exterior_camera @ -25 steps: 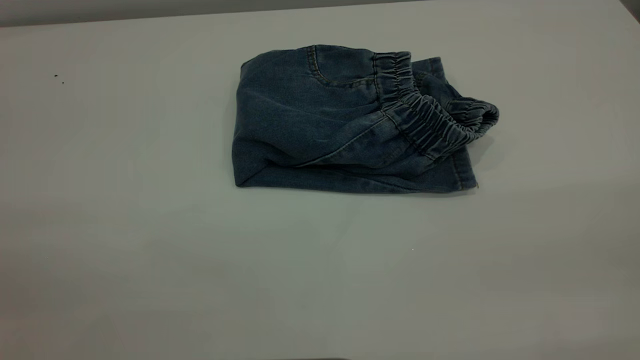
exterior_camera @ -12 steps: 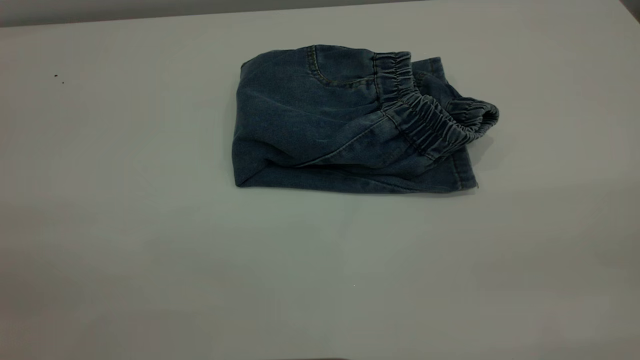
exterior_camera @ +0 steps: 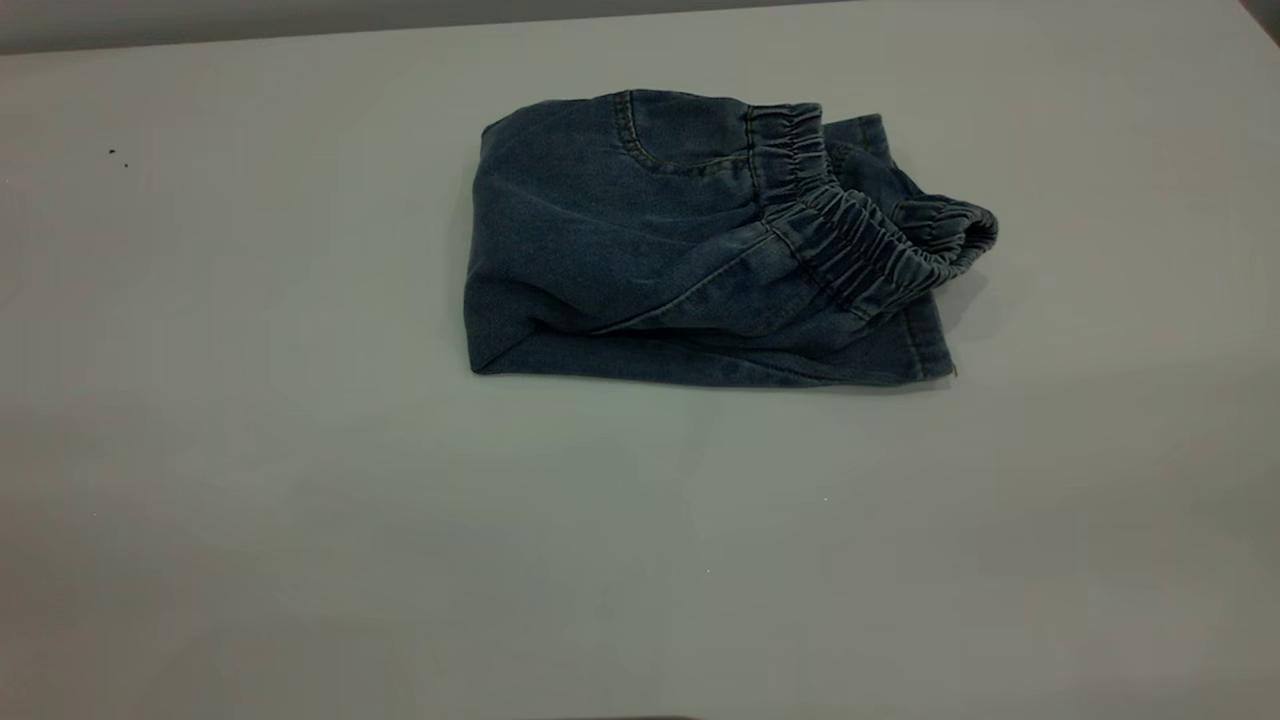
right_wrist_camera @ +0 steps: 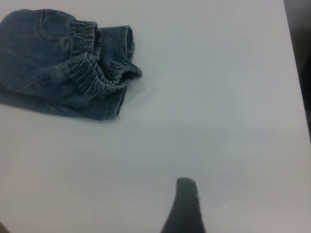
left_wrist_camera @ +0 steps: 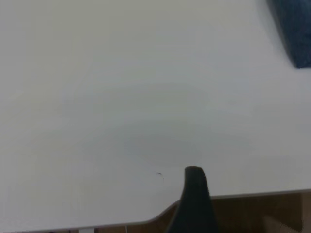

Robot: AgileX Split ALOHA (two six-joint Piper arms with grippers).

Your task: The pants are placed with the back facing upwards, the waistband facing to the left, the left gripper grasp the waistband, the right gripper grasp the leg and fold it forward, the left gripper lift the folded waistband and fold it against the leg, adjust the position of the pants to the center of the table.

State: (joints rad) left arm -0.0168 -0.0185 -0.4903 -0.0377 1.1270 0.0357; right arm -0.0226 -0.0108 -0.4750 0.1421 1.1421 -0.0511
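Observation:
The pants lie folded into a compact blue denim bundle on the table, toward its far middle. The ruched waistband lies on top at the bundle's right side, curling open at its end. Beneath it, a leg layer shows its stitched hem. Neither gripper appears in the exterior view. In the left wrist view, a black piece of my left gripper hangs over the table's near edge, far from a pants corner. My right gripper shows as a black piece over bare table, apart from the pants and waistband.
The table's far edge meets a grey wall. Two tiny dark specks sit at the far left. In the left wrist view, brown flooring lies beyond the table edge. A dark strip borders the table in the right wrist view.

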